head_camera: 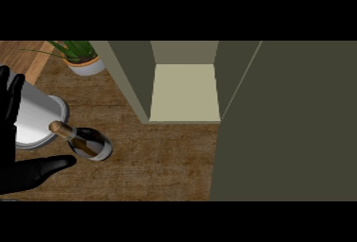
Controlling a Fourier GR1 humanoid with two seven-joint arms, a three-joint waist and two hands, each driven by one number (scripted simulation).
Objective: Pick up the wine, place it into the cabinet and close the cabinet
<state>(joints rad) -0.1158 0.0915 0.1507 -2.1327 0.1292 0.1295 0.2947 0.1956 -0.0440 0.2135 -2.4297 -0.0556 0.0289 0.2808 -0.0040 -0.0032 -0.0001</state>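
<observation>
Left hand beside wine, cabinet open

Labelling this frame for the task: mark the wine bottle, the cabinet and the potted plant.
wine bottle (89, 142), head view, on its dark body.
cabinet (185, 94), head view, on its pale inner panel.
potted plant (87, 65), head view, on its white pot.
</observation>
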